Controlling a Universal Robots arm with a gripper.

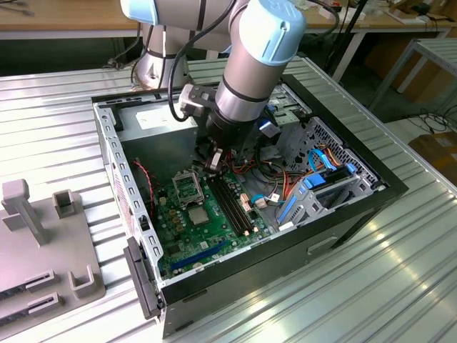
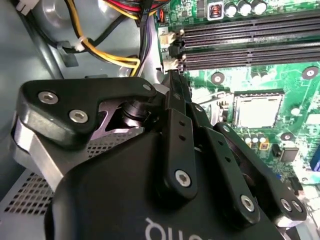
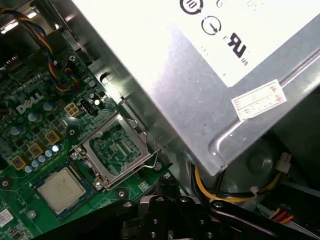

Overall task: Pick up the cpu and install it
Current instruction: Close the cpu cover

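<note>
Although closed and empty, gripper [image 2: 174,80] hangs near raised socket frame [image 3: 117,150]; cpu [image 3: 61,189] lies flat just beyond it.

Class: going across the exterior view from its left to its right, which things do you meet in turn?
grey plastic fixture → computer case's metal side wall → cpu lying in its socket → black memory slots → blue drive bracket → ribbed tabletop
</note>
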